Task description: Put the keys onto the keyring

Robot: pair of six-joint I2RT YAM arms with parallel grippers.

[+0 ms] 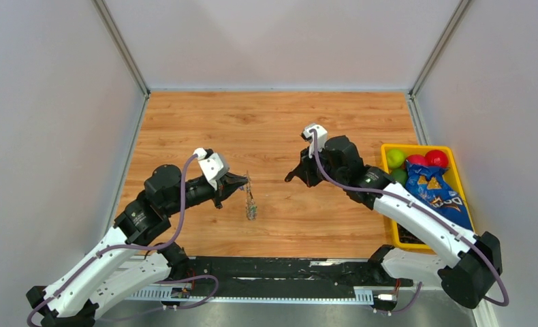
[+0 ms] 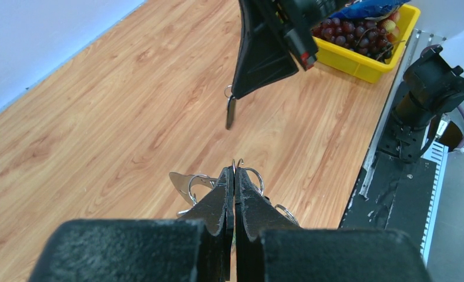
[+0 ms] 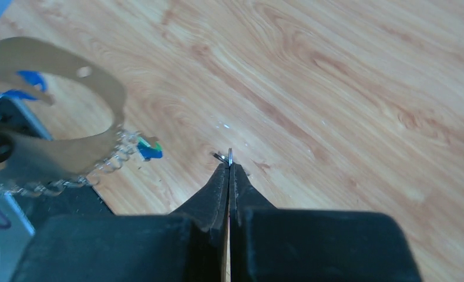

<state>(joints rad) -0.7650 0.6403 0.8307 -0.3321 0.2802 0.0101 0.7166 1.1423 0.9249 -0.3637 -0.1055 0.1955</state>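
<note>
L tool (image 2: 234, 179) clamped on keyring (image 1: 251, 201); R tool (image 3: 229, 169) pinching key (image 2: 230, 113) by tip. Risk: key twists, drops onto counter (image 1: 287, 122).

The table (image 1: 273, 129) is smooth, faintly glossy wood grain, the keyring (image 1: 250, 199) above it bright polished metal, the left gripper (image 2: 234, 171) and right gripper (image 3: 229, 167) matt, grainy black plastic, and the bin (image 1: 419, 146) at the table's right edge glossy yellow plastic.

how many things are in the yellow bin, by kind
green round fruits: 2
red round fruits: 2
blue crinkly snack bag: 1
dark purple grape bunch: 1
yellowish-red round fruits: 2
total: at least 8, all in the yellow plastic bin
</note>
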